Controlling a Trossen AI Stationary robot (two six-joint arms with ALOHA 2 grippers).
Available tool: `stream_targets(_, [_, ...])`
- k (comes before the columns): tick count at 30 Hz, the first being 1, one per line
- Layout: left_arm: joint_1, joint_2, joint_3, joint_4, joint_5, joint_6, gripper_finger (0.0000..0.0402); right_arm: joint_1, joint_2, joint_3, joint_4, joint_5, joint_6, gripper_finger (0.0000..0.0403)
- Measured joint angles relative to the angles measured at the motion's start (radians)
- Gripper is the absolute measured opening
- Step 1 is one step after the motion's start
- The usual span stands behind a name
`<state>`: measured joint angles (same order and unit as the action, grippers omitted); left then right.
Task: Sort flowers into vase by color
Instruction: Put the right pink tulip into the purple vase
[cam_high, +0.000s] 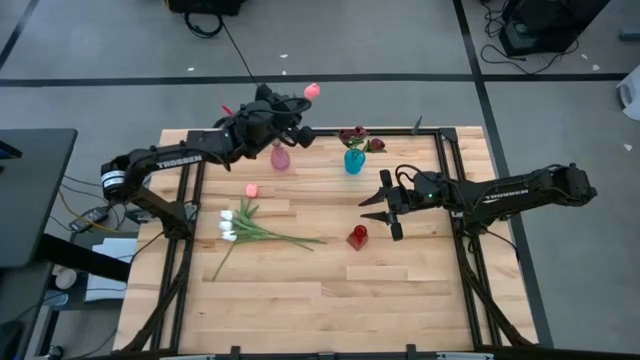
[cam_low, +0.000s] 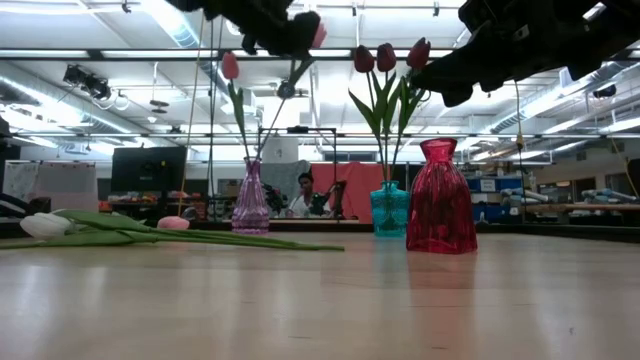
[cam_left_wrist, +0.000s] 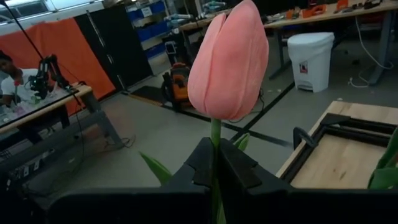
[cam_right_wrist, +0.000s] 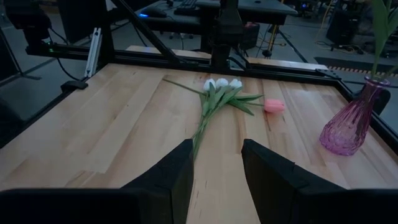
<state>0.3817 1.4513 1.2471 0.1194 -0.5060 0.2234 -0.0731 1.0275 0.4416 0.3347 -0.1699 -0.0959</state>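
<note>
My left gripper (cam_high: 298, 108) is high over the table's far edge, above the pink glass vase (cam_high: 281, 157), and is shut on a pink tulip (cam_left_wrist: 229, 59). Another pink tulip (cam_low: 230, 65) stands in that vase (cam_low: 250, 200). Dark red tulips (cam_high: 360, 140) stand in the teal vase (cam_high: 354, 160). The red vase (cam_high: 357, 237) holds nothing. White tulips (cam_high: 235, 225) lie flat on the table, and a pink tulip head (cam_high: 251, 189) lies beside them. My right gripper (cam_high: 385, 205) is open and holds nothing, between the teal and red vases. My left gripper pinches the pink tulip's stem (cam_left_wrist: 214, 134) just below the bloom, between its two fingers. The bloom sticks out beyond the fingertips. The tulip is lifted clear of the table. Its stem (cam_low: 280, 105) slants down to the pink vase's mouth.
A black metal frame (cam_high: 450, 190) runs along the table's left, right and far sides. Bare wood lies toward the near edge (cam_high: 330, 310). Beyond the far edge a person (cam_low: 300, 195) sits at a bench in the room.
</note>
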Motion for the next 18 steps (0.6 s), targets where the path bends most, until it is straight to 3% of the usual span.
stream_targets(7, [0.015, 0.000, -0.145, 0.125, 0.003, -0.030, 0.0014, 0.000, 0.000, 0.000, 0.000, 0.000, 0.000, 0.0149])
stream_targets(18, [0.019, 0.000, -0.227, 0.107, 0.002, -0.109, 0.0015, 0.000, 0.000, 0.000, 0.000, 0.001, 0.015, 0.0149])
